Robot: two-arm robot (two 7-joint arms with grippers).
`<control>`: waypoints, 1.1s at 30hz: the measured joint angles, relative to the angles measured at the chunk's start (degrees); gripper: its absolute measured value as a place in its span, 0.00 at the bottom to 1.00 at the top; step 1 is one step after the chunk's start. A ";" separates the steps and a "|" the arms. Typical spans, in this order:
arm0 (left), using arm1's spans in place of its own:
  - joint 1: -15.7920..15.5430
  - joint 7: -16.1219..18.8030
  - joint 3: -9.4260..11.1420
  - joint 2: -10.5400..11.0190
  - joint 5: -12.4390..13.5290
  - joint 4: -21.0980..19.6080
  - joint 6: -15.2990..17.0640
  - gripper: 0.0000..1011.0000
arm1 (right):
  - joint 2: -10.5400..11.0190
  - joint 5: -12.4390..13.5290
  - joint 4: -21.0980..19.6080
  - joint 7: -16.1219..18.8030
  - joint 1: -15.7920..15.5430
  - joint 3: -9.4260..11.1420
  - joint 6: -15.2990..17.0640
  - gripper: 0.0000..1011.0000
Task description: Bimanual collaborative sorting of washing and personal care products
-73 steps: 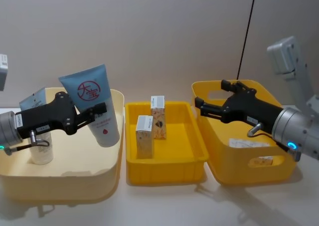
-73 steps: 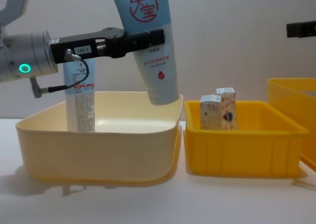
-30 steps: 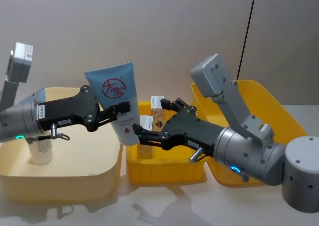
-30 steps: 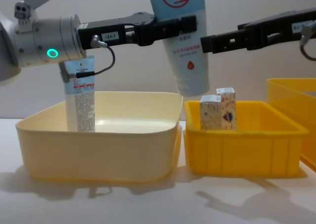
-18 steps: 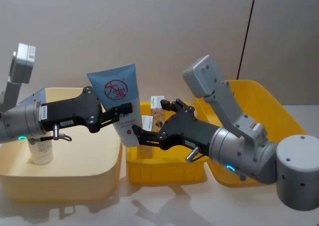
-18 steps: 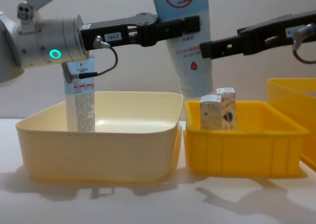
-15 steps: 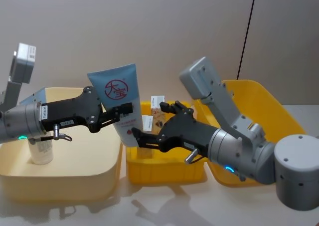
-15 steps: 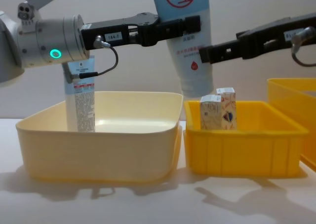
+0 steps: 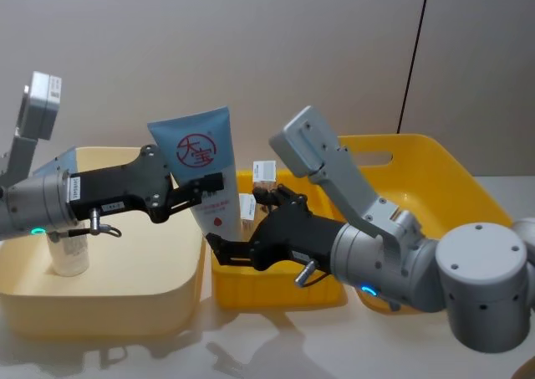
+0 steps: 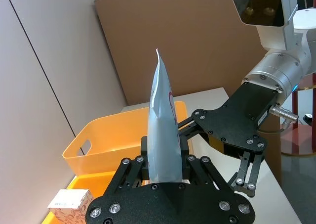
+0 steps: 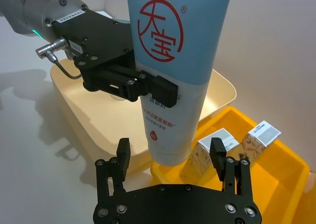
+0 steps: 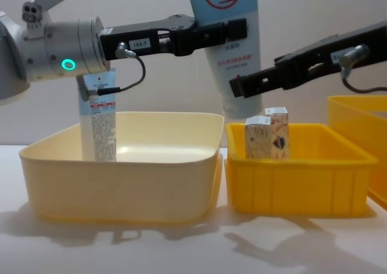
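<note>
The wide tube (image 9: 196, 149) is a flat, soft plastic squeeze tube, light blue above and white below, with a red circle logo. It hangs upright in the air, crimped end up, over the gap between the rounded cream bin (image 9: 125, 304) and the small yellow bin (image 12: 302, 189). The left gripper (image 10: 165, 157) has its black, bolted fingers clamped on the tube's flat faces at about mid-height. The right gripper (image 11: 170, 155) reaches in from the right with its fingers spread wide. The tube's white lower end sits between them, with a gap on each side.

Two small patterned cartons (image 12: 258, 138) stand upright side by side in the small yellow bin, just beside and below the tube's end. A narrower tube (image 12: 97, 123) stands at the cream bin's far left. The large yellow bin (image 9: 435, 157) lies behind the right arm, and the bench (image 12: 181, 244) in front is bare
</note>
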 joint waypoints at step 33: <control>1.94 2.03 0.06 2.03 -0.63 -2.89 0.89 0.30 | -8.04 -3.39 2.68 -5.49 0.08 -2.05 -0.46 0.99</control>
